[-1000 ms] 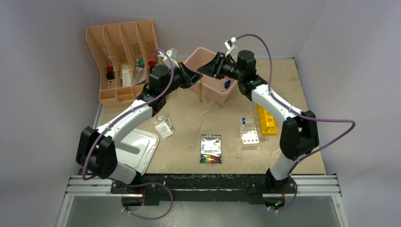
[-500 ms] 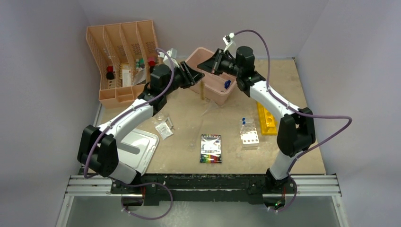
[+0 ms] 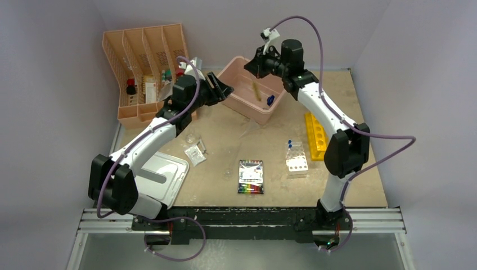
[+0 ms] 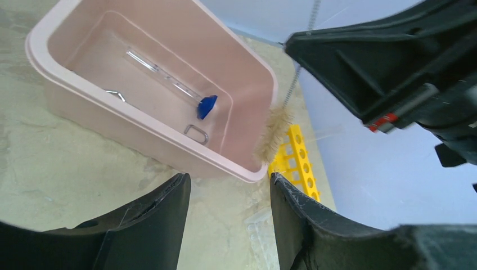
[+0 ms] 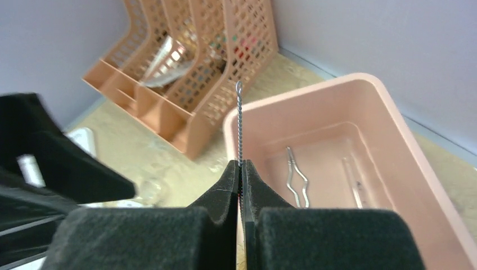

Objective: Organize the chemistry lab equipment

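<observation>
My right gripper [image 5: 241,166] is shut on the twisted wire handle [image 5: 239,121] of the brown bristle brush [image 3: 257,90]. The brush hangs over the pink bin [image 3: 239,61], its bristles [image 4: 274,135] near the bin's right rim. My left gripper [image 4: 229,185] stands open and empty, left of the bin [image 4: 39,50] and clear of the brush. Inside the bin lie metal tongs [image 5: 296,177] and a clear cylinder with a blue base [image 4: 207,106]. A clear tube rack [image 3: 296,160] with blue-capped tubes [image 3: 290,143] and a small clear packet [image 3: 195,153] sit on the table.
An orange mesh file organizer [image 3: 146,73] with small items stands at the back left. A yellow rack [image 3: 316,135] lies right of the clear rack. A colourful flat pack [image 3: 251,176] lies at front centre and a white tray [image 3: 166,174] at front left.
The brush passed from my left gripper to my right. The right shut on the wire and raised it over the bin; the left opened and drew back to the left.
</observation>
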